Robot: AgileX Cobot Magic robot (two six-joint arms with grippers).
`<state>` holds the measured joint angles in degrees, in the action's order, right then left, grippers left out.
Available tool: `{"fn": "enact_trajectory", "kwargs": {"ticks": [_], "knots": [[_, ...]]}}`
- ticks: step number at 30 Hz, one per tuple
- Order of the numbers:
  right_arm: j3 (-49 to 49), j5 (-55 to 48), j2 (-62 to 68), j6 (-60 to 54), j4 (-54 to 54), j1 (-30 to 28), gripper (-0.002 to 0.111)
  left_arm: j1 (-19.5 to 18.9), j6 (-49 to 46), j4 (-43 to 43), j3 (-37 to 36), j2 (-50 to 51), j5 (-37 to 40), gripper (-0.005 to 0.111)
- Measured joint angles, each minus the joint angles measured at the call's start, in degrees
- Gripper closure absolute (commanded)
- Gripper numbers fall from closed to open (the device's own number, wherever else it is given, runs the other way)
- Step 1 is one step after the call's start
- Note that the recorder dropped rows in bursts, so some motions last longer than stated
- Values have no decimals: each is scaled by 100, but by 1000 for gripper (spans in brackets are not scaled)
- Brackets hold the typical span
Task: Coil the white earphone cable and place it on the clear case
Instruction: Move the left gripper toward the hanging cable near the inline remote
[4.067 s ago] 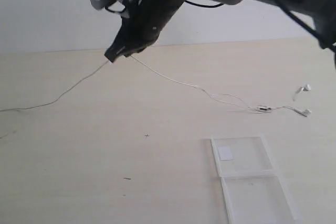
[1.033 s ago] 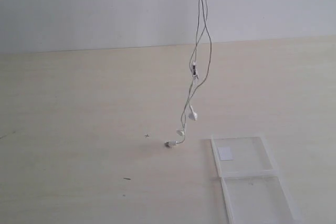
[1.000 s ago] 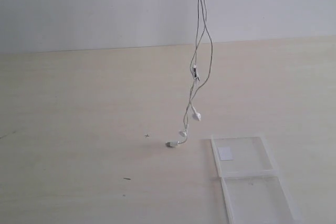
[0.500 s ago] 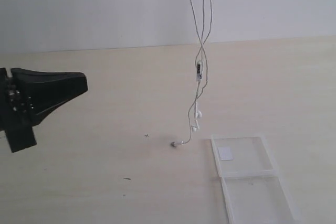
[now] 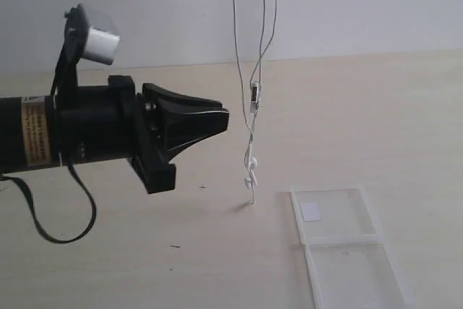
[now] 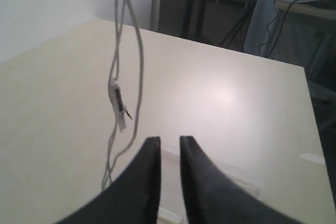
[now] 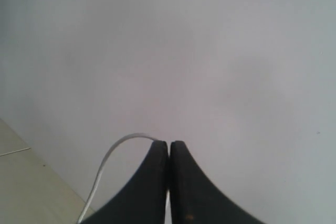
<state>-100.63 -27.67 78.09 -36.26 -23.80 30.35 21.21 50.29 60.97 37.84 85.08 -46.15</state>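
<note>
The white earphone cable [image 5: 251,70] hangs doubled from above the exterior view, its inline remote [image 5: 255,99] at mid height. The earbuds [image 5: 249,168] dangle just over the table, and the lowest end touches the table left of the clear case [image 5: 370,240]. My right gripper [image 7: 169,144] is shut on the cable [image 7: 118,142], high up against the wall and outside the exterior view. My left gripper [image 5: 224,116] points at the hanging strands from the left, a short way off. Its jaws [image 6: 169,141] stand slightly open and empty, with the cable [image 6: 139,61] and remote [image 6: 116,100] beside them.
The case lies flat at the table's front right, both panels spread, a white sticker [image 5: 311,211] in the far one. The left arm's black cable [image 5: 54,233] loops over the table's left. A table edge and dark stands [image 6: 210,3] show beyond in the left wrist view.
My left arm has swept in from the left towards the hanging cable, and its jaws have parted a little. The cable has drifted left, its lower end now barely touching the table.
</note>
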Motion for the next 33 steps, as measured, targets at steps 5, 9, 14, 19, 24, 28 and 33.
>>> {"fn": "enact_trajectory", "kwargs": {"ticks": [5, 9, 14, 19, 24, 28, 33], "knots": [[0, -144, 0, -8, 92, 0, 108, 112, 95, -118, 272, 138, 301, 51], [0, -142, 0, -9, 132, 0, 108, 122, 108, -199, 320, 161, 368, 51], [0, -23, 0, -9, 144, 0, 108, 140, 15, -277, 320, 198, 383, 48], [0, 49, 0, -9, 111, 0, 108, 140, -40, -708, 525, 711, 373, 36], [0, 49, 0, -1, 87, 0, 108, 151, -40, -836, 930, 960, 321, 36], [0, 49, 0, -1, 87, 0, 108, 390, 41, -847, 1259, 1188, 304, 36], [0, 49, 0, -1, 87, 0, 108, 662, 66, -837, 1321, 1359, 372, 36]]}}
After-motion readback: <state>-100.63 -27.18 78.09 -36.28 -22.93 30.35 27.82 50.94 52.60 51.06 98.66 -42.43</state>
